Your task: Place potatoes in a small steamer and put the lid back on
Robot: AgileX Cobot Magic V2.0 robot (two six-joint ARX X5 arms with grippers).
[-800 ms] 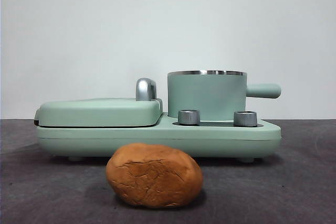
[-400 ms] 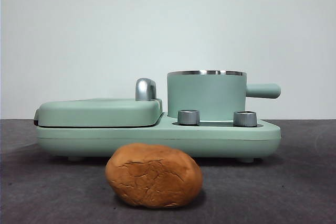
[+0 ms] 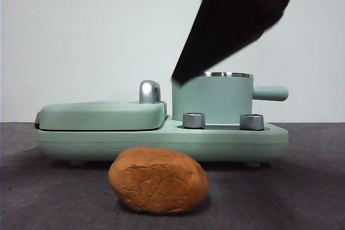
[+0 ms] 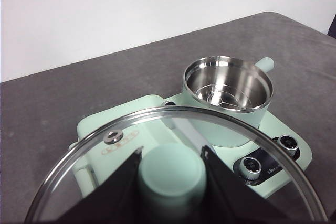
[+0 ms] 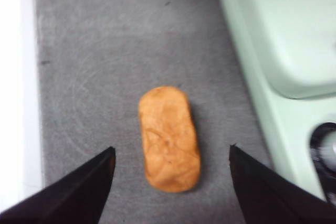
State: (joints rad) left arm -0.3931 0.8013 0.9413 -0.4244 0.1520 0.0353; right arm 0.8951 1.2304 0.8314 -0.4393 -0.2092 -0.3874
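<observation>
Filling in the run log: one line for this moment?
left gripper: holds lid aloft by knob | right gripper: open above potato | potato on table | steamer: empty, uncovered

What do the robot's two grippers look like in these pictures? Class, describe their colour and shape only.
The left gripper has two flat, matte black jaws with straight edges that taper to angular corners. The right gripper looks the same: two plain black, wedge-shaped jaws narrowing to pointed tips. No markings or labels show on either. In the front view, one arm appears only as a blurred dark shape.

Low front view, two wrist overheads
</observation>
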